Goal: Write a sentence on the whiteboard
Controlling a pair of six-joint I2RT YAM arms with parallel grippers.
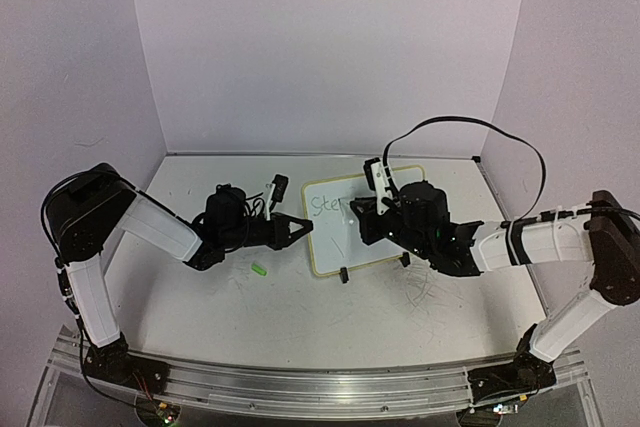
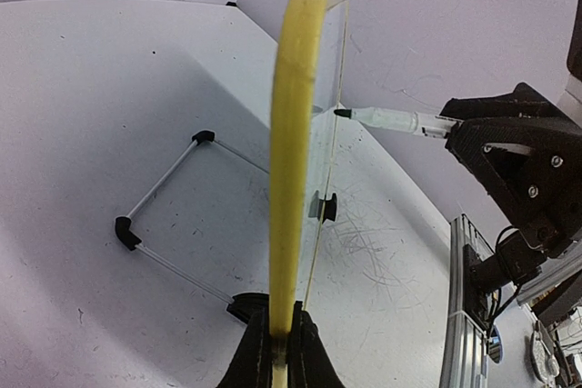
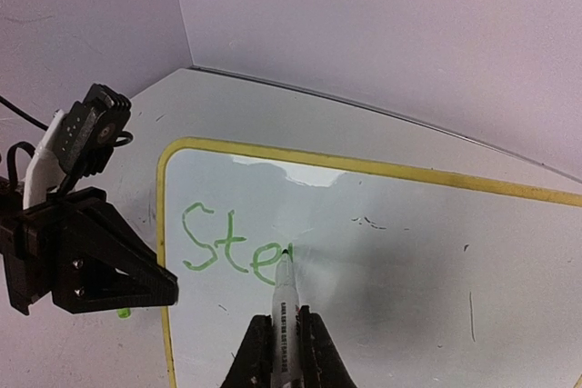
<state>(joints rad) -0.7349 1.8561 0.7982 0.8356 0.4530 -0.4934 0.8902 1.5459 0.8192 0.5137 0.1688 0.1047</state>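
The whiteboard [image 1: 328, 245] stands tilted on its grey wire stand [image 2: 164, 195] at mid-table. My left gripper [image 1: 305, 228] is shut on its yellow rim [image 2: 293, 134] at the left edge, the fingers [image 2: 309, 352] pinching it. My right gripper [image 3: 289, 338] is shut on a white marker [image 3: 288, 297] whose tip touches the board face. Of the sentence [image 3: 232, 243], the green letters "Ste" show near the board's upper left, with the tip at the end of the "e". The left wrist view shows the marker [image 2: 391, 119] meeting the board edge-on.
A small green cap [image 1: 260, 269] lies on the table left of the board. Grey scuff marks [image 1: 425, 292] cover the tabletop on the right. Walls close in the back and both sides. An aluminium rail [image 1: 320, 387] runs along the near edge.
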